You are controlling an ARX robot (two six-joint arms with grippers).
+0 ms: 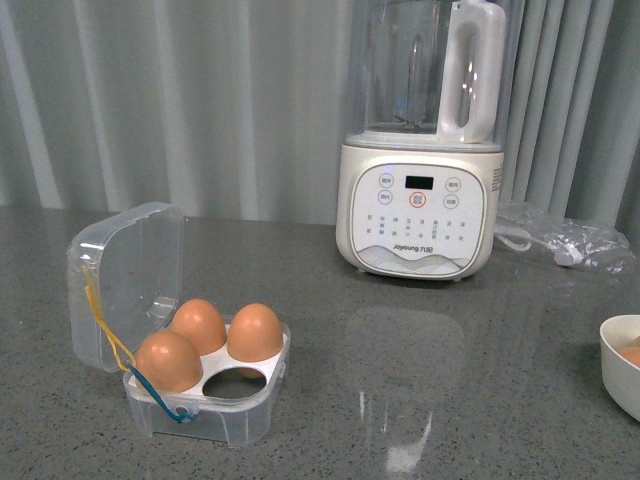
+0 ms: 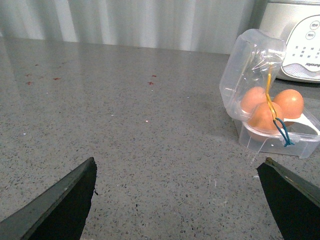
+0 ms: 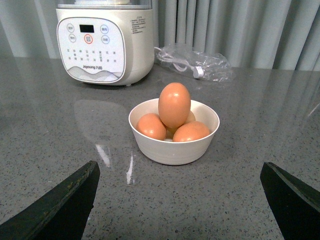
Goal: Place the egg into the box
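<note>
The egg stands upright atop other eggs in the white bowl, at the lower right edge of the front view, facing the wide-spread, empty right tool. Likely light, slick and brittle: pinch its broad middle gently.

Bowl half off-frame (right edge)

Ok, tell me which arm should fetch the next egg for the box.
Right. The right hand, open, faces the white bowl, where the egg on top stands free to grasp. The left hand, also open, faces only the box, with one hole empty and no loose egg nearby.
</note>
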